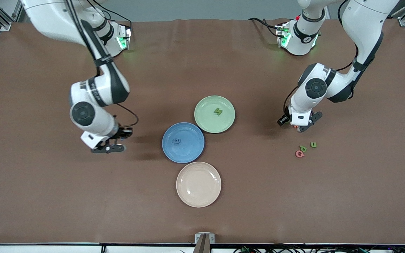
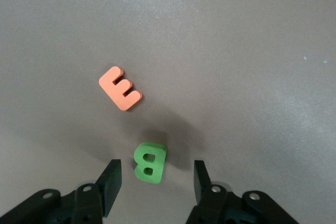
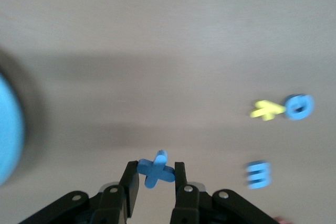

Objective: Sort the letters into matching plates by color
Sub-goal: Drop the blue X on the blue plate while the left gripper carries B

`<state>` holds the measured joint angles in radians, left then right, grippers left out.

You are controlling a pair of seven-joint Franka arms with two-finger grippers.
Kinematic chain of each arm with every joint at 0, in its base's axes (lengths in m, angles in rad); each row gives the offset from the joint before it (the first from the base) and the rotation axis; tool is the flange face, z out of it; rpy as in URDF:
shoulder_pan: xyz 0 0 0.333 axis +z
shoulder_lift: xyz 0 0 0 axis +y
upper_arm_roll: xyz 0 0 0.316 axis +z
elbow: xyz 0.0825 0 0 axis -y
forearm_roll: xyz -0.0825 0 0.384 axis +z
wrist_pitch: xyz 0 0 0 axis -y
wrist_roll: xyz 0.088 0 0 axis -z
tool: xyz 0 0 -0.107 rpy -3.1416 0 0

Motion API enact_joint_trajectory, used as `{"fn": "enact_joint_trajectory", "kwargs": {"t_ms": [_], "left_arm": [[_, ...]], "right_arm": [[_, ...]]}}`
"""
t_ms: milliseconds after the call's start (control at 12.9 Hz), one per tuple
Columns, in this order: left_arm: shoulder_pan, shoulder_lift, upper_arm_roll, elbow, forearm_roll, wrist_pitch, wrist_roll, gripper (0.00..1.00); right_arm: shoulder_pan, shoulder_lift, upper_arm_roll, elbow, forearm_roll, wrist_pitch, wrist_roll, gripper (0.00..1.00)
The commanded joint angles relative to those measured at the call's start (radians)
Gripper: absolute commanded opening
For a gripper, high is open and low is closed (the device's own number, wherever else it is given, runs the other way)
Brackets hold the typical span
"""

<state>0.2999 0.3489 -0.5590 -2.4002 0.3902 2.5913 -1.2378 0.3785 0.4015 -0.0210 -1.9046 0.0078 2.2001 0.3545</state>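
Here the left gripper [image 2: 156,179] sits low at the left arm's end of the table, jaws apart around a green B [image 2: 149,162] beside an orange E [image 2: 120,88], while the right gripper [image 3: 156,179], clamped on a blue X [image 3: 155,169], hangs near the blue plate [image 1: 183,142], which adjoins the green plate [image 1: 214,114].

Right gripper [image 3: 156,182] clamped; left gripper [image 2: 156,181] jaws apart.

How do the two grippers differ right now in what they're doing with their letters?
The right gripper is shut on a blue X lifted off the table; the left gripper has open fingers on either side of a green B that lies flat on the table. Both point down.
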Motion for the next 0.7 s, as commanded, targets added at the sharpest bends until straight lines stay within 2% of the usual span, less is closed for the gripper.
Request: {"fn": "enact_joint_trajectory", "kwargs": {"t_ms": [0,233,466,544,622], "left_arm": [[0.037,0.022,-0.006,-0.004,0.041,0.023,0.000,0.60],[0.039,0.027,-0.006,-0.002,0.041,0.033,0.003,0.56],[0.036,0.041,-0.006,-0.002,0.042,0.035,0.003,0.44],[0.035,0.041,-0.006,-0.004,0.041,0.035,0.003,0.34],[0.033,0.038,-0.007,0.004,0.041,0.029,-0.002,0.14]], "right_arm": [[0.158,0.101,-0.011,0.118,0.113,-0.008,0.241,0.17],[0.267,0.198,-0.011,0.218,0.135,0.009,0.427,0.17],[0.304,0.252,-0.011,0.234,0.135,0.093,0.481,0.17],[0.304,0.253,-0.011,0.234,0.135,0.098,0.481,0.17],[0.303,0.253,-0.011,0.234,0.135,0.098,0.481,0.17]]}}
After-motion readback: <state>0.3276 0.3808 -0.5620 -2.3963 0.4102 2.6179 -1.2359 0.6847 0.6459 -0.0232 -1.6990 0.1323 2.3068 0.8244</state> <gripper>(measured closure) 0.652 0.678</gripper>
